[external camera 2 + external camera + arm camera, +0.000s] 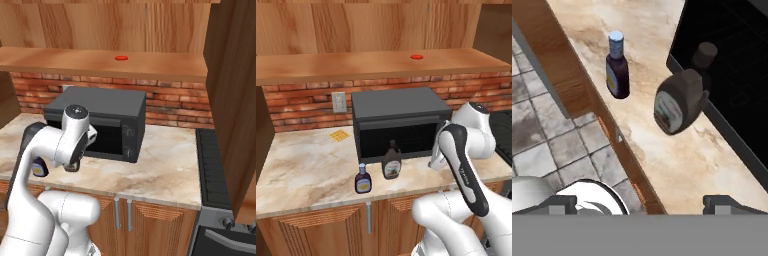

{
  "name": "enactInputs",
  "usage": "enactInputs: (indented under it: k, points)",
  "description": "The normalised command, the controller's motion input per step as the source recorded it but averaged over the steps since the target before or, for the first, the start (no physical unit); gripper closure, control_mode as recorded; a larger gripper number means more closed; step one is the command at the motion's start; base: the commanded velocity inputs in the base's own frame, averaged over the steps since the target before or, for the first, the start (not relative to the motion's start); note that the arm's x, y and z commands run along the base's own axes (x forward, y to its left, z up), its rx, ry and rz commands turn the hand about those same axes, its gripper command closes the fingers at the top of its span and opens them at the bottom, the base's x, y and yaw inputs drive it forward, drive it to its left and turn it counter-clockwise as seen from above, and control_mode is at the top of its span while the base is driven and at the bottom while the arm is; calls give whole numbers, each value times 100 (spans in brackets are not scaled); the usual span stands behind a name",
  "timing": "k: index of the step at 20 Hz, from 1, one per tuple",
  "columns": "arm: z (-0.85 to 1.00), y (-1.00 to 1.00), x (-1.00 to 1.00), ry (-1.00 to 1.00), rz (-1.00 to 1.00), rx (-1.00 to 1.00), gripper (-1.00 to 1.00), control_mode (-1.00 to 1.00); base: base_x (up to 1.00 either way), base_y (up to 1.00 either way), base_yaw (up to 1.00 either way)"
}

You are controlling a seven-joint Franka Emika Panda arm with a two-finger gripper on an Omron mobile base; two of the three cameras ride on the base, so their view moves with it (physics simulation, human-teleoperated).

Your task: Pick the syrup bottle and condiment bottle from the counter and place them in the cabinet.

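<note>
With the hand [640,202] spread wide and holding nothing, the syrup bottle [391,161] stands on the counter [311,165] just before the microwave [398,120], the condiment bottle [363,179] near it, so a careless approach could topple either.

No text can be read; the labels on the syrup bottle [679,102] and condiment bottle [617,67] are blurred.

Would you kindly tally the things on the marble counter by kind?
Bottles: 2, the large dark-brown syrup bottle and the small blue-capped condiment bottle
Black microwave: 1
Small yellow-orange waffle-like square: 1
Total: 4
</note>
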Motion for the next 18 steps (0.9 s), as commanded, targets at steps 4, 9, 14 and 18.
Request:
enactInputs:
  k: [4,9,14,18]
  points:
    - [-15,0,33,0,23,10,-100,-100,0,0,0]
    - [-10,0,24,0,30,12,-100,-100,0,0,0]
    - [-7,0,21,0,27,8,-100,-100,0,0,0]
    - [-7,1,20,0,23,3,-100,-100,0,0,0]
